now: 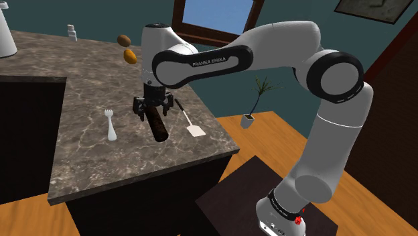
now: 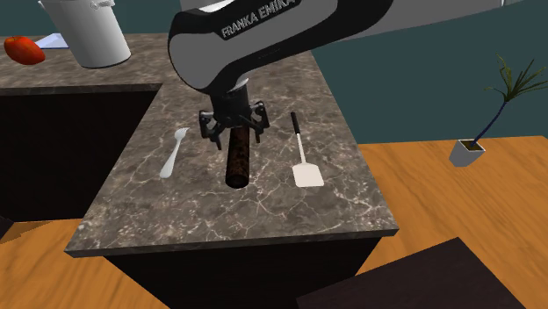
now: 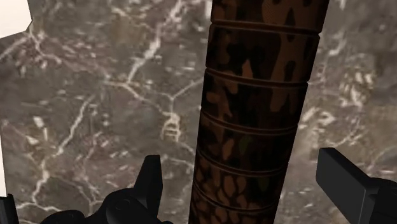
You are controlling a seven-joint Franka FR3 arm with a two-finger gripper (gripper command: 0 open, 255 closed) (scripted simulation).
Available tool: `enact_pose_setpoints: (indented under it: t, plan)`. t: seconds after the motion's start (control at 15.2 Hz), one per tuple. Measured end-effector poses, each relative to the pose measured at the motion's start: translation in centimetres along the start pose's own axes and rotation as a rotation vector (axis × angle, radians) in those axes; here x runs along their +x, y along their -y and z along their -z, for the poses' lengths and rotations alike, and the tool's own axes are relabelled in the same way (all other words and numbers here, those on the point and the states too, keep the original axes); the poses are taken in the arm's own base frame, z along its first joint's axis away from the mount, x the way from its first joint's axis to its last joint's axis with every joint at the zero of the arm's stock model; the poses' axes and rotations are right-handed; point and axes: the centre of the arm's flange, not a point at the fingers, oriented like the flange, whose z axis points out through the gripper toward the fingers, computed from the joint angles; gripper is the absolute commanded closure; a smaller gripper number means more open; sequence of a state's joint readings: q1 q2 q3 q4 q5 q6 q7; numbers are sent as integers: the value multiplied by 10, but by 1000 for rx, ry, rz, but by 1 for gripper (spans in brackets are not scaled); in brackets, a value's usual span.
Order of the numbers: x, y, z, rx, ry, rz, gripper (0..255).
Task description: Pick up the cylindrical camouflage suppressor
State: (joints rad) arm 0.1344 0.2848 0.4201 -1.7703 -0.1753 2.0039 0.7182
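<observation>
Gripper: the black gripper (image 1: 153, 114) hangs at the end of the white arm (image 1: 281, 47), pointing down at the counter.
Fingers: the two fingers (image 3: 150, 186) stand apart, one on each side of the cylinder. In the wrist view a strip of marble shows between each finger and the cylinder, so they clasp nothing.
Suppressor: the suppressor (image 1: 159, 127) is a cylinder with a brown and black camouflage pattern and ring grooves. It lies flat on the counter directly under the gripper, with one end under the fingers and the other end toward the counter's near edge in the second exterior view.
Fork: a white fork (image 1: 110, 125) lies on the counter near the suppressor, on the shoulder view's left of it.
Spatula: a spatula (image 1: 189, 121) with a dark handle and a white blade lies near the suppressor on the other side.
Counter: the counter (image 1: 100, 164) has a dark marble top with pale veins.
Farther things: a brown and an orange rounded thing (image 1: 127, 48) are on the far part of the counter. A white bucket (image 2: 88, 33) and a red thing (image 2: 24, 50) are at its far side in the second exterior view.
Floor: a potted plant (image 1: 254, 100) stands on the wooden floor (image 1: 375, 201).
</observation>
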Motion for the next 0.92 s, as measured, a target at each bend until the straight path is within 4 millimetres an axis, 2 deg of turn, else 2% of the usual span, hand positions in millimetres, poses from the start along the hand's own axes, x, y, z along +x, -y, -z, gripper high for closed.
enact_pose_setpoints:
  t: [0.07, 0.13, 0.79, 0.92]
  plan:
    - [0, 0, -5, 0, 0, 0, 0]
    - [0, 0, -7, 0, 0, 0, 255]
    - [0, 0, -8, 2, -2, 0, 255]
    - [-1, 0, -3, 0, 0, 0, 255]
